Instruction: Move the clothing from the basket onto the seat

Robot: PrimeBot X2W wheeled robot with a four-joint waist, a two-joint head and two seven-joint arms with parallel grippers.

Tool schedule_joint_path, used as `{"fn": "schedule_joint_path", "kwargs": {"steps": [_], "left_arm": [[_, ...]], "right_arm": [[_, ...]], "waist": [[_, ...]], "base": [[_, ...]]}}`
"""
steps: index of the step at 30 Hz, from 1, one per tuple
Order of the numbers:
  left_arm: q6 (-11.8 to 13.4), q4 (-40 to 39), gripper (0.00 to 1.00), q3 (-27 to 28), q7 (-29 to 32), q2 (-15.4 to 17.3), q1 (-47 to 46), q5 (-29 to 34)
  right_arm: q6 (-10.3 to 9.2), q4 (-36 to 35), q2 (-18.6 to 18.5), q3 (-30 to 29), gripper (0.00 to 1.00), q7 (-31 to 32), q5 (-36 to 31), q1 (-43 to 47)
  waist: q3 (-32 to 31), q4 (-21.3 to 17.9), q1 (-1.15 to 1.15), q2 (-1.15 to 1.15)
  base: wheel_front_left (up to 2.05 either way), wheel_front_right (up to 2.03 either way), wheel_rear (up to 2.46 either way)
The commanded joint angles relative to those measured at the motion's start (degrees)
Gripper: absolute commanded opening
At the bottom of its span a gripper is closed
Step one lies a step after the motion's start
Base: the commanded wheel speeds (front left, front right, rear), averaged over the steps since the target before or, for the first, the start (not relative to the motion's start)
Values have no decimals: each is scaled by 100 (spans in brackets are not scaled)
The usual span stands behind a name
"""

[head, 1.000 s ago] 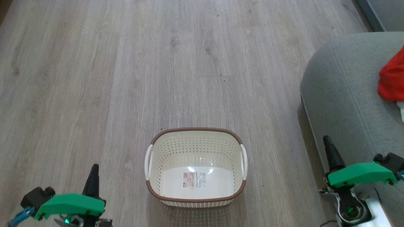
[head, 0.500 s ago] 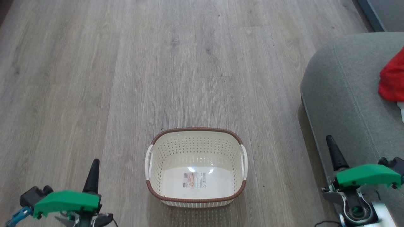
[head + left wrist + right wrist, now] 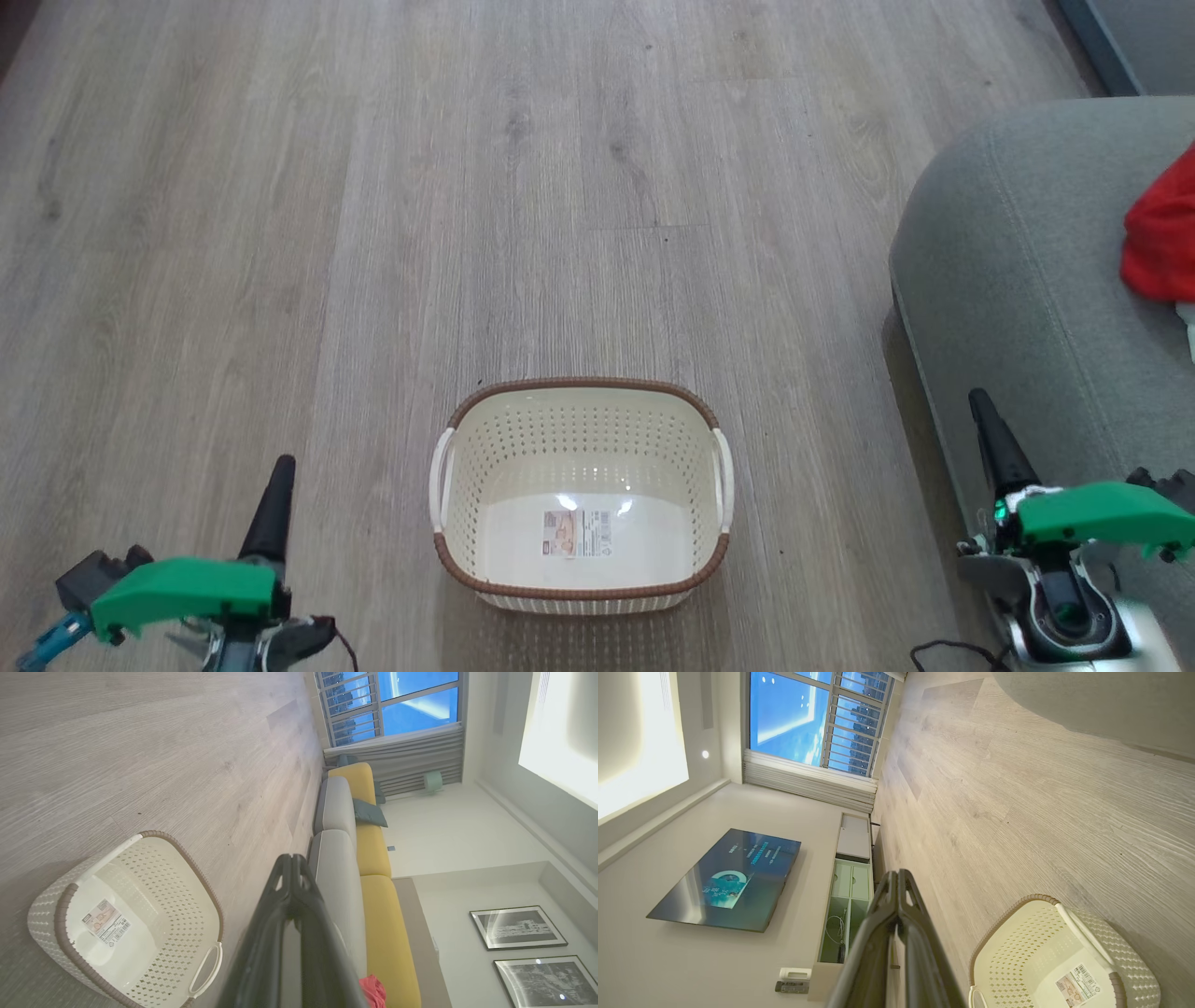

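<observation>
Though the cream perforated basket stands on the wood floor straight ahead of you, its bottom is bare around the label sticker. The red clothing lies on the grey seat at your far right, well apart from the basket. Your left gripper hangs over the floor left of the basket, fingers pressed together on nothing. Your right gripper, likewise clenched and holding nothing, sits at the seat's near edge.

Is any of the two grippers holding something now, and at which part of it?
Nothing is held. The left gripper and the right gripper both have their jaws shut together with nothing between them.
</observation>
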Motion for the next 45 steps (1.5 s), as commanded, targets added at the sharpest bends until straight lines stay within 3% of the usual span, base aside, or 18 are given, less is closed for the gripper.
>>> {"fn": "schedule_joint_path", "kwargs": {"steps": [1,22,45], "left_arm": [[-40,-225,0,131,51,80,-318,-158],[-110,-389,0,156,397,94,-392,-1549],[-111,-393,0,156,403,94,-393,-1576]], "right_arm": [[-1,-248,-16,58,0,50,152,-75],[-1,-557,112,-168,0,400,1420,0],[-1,-563,115,-171,0,406,1446,2]], "waist": [[0,1,0,0],[-5,18,0,0],[-5,18,0,0]], "base": [[0,0,0],[0,0,0],[0,0,0]]}}
